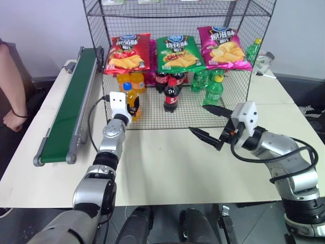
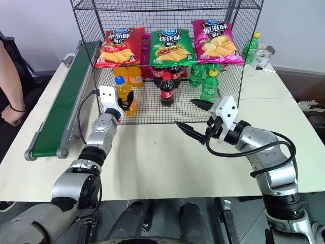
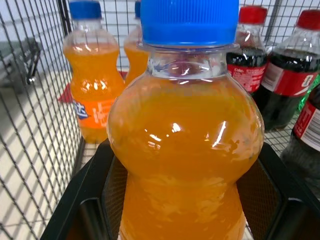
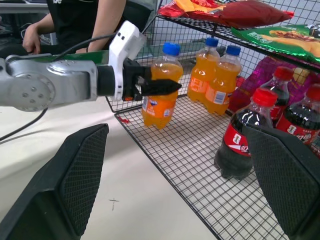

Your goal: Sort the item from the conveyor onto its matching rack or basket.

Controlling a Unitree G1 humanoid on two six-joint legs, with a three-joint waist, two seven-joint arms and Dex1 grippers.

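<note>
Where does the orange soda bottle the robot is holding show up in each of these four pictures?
Left eye view: orange soda bottle at the wire rack's front left corner.
Right eye view: same corner.
Left wrist view: close up, centre.
Right wrist view: upper middle, in the left gripper.
Shared landmark: the red-capped cola bottle.

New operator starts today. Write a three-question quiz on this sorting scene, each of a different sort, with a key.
1. True or false: the left gripper is shut on the orange soda bottle.
2. Which bottles stand nearest the held bottle inside the wire rack? A) green soda bottles B) two more orange soda bottles C) cola bottles
3. Fill in: the right gripper is ____, holding nothing.

Key:
1. True.
2. B: the other orange bottles stand just behind it; the cola bottles and green bottles are further along.
3. open
</note>
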